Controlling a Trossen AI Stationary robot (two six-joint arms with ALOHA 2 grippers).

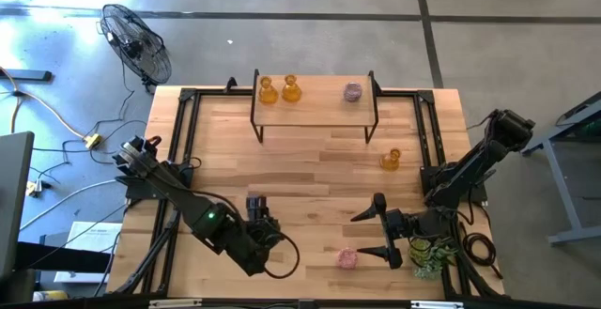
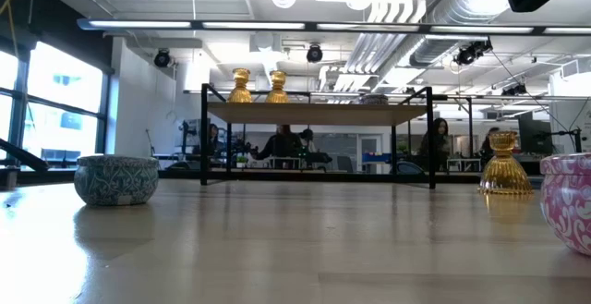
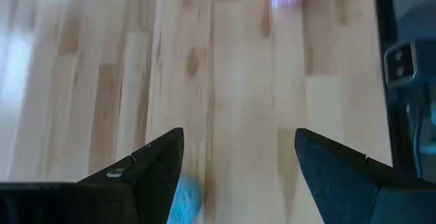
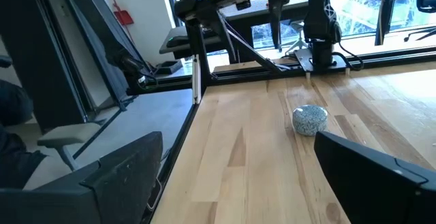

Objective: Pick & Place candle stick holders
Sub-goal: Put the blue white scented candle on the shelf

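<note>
Left gripper (image 1: 255,204) hangs high over the front of the table (image 1: 310,159), fingers spread wide with nothing between them; in its own wrist view the pale blue holder (image 3: 182,197) sits beside the inner edge of one finger, but it is well below the hand and not yet centred between the fingers. Right gripper (image 1: 376,229) is also wide open and empty, near the front right corner, with a pink holder (image 1: 348,257) on the table well below its front fingertip and the green plant (image 1: 428,253) behind its wrist. Farther out from the right hand an amber holder (image 1: 391,160) stands alone on the table, well apart. Farthest off, on top of the raised shelf (image 1: 315,102), stand two amber holders (image 1: 279,89) side by side and a second pink holder (image 1: 352,91) near the shelf's other end. Handling, as a guess: these are small glass cups, light, rigid, smooth and likely slippery, breakable if squeezed hard or dropped. The blue and pink ones look like squat round bowls, so take them across the widest part of the wall, fingers on opposite sides, low near the table. The amber ones are taller with a narrow neck and flared base, tippy; grip at the neck or just above the base.
</note>
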